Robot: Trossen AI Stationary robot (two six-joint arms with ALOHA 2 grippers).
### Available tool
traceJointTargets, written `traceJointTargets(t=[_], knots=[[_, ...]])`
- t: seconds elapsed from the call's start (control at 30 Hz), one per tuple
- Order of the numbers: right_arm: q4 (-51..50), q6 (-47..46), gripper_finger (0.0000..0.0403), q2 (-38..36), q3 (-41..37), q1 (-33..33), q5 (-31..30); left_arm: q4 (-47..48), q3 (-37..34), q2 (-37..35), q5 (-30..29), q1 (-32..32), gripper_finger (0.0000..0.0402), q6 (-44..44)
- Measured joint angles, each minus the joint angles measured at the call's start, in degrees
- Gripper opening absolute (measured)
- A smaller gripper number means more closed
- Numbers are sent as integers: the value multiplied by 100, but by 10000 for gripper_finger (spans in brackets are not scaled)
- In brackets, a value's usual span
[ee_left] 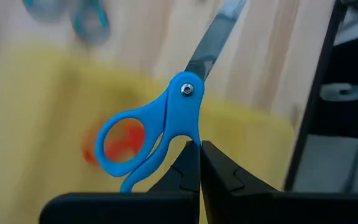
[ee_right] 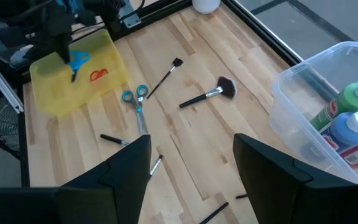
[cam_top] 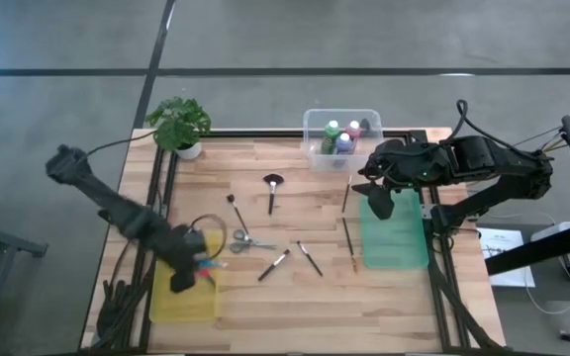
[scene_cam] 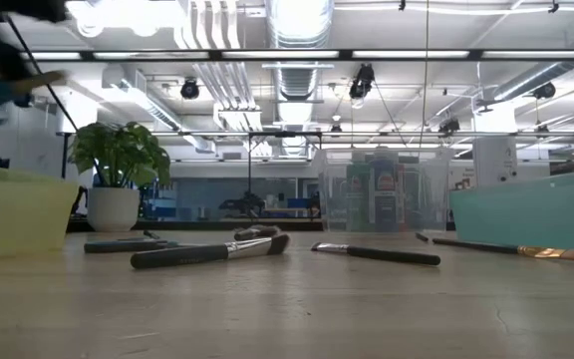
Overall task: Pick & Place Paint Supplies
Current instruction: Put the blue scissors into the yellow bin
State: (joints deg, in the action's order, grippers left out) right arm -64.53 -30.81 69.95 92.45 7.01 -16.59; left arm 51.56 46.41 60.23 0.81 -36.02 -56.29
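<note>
- Left wrist view: nearest the lens are my left gripper's point(ee_left: 199, 163) two dark fingers, pressed together on the lower handle of the blue plastic-handled scissors point(ee_left: 160, 127). The finger loop stands just beside the jaws, the pivot screw just beyond them, and the grey blades run on away from the fingertips, so the long axis leads out from the jaws. Beneath lies the shallow yellow plastic tray point(ee_left: 48, 106), with the red-handled scissors point(ee_left: 114, 142) showing through the blue loop.
- High view: the left gripper point(cam_top: 188, 265) hangs over the yellow tray point(cam_top: 184, 302). I judge the step is the drop. I would lower until the blades are close to the tray floor, then part the jaws, so the scissors don't tip out over the rim.
- Right wrist view: my right gripper point(ee_right: 191, 163) waits with fingers spread wide and empty. Beyond its jaws lie loose brushes and the teal-handled scissors point(ee_right: 135, 102) on the wooden table point(ee_right: 185, 134).
- Low view: neither jaw pair shows clearly.
</note>
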Motion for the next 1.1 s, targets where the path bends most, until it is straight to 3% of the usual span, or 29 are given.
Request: traceJointTargets(t=[0.2, 0.33, 0.6, 0.73, 0.87, 1.1], knots=[[2, 0, 228, 0, -1, 0, -8, -393, -535, -266, -696, -1609, 0, -2549], [4, 17, 228, 0, -1, 0, -8, -292, -562, -359, -1086, -1783, 0, -3651], [4, 61, 228, 0, -1, 0, -8, -545, -802, 25, -1066, -1828, 9, -5198], [15, 55, 228, -2, -47, 0, -6, -1164, -1219, 202, -1029, -1831, 10, -5824], [11, 47, 228, -2, -67, 0, 3, -1743, -1487, 322, -959, -1789, 11, -5908], [9, 37, 228, -2, -67, 0, 10, -1770, -1495, 336, -937, -1745, 28, -5903]])
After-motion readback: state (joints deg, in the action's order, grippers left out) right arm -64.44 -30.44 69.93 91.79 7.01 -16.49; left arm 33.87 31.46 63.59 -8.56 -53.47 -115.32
